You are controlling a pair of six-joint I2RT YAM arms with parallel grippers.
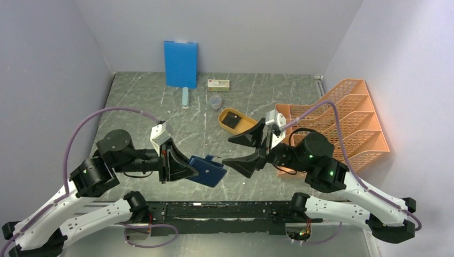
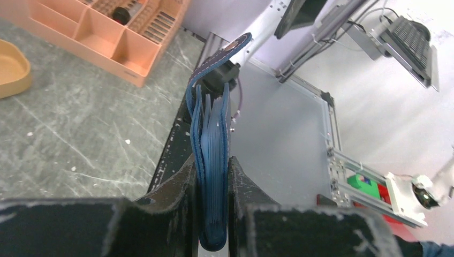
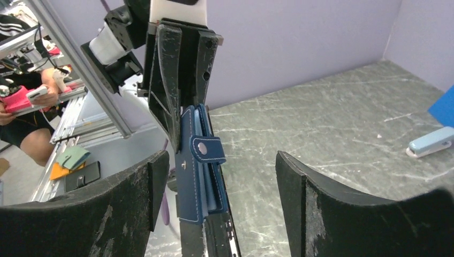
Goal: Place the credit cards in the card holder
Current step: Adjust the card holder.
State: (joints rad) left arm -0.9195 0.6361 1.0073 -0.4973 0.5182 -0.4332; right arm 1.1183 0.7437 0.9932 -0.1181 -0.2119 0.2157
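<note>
L gripper (image 1: 194, 171) pinches the navy card holder (image 1: 209, 171) mid-air, approx 6 o'clock on the table, clasp tab (image 1: 214, 158) toward 3. That's prob. so the R gripper (image 1: 227, 151), jaws wide and empty, can open it.

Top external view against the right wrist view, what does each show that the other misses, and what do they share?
Only the top external view shows the orange rack and the yellow tray. Only the right wrist view shows the snap button on the clasp tab. Both show the card holder clamped in the left gripper, with the right gripper open and facing it, not touching it.
</note>
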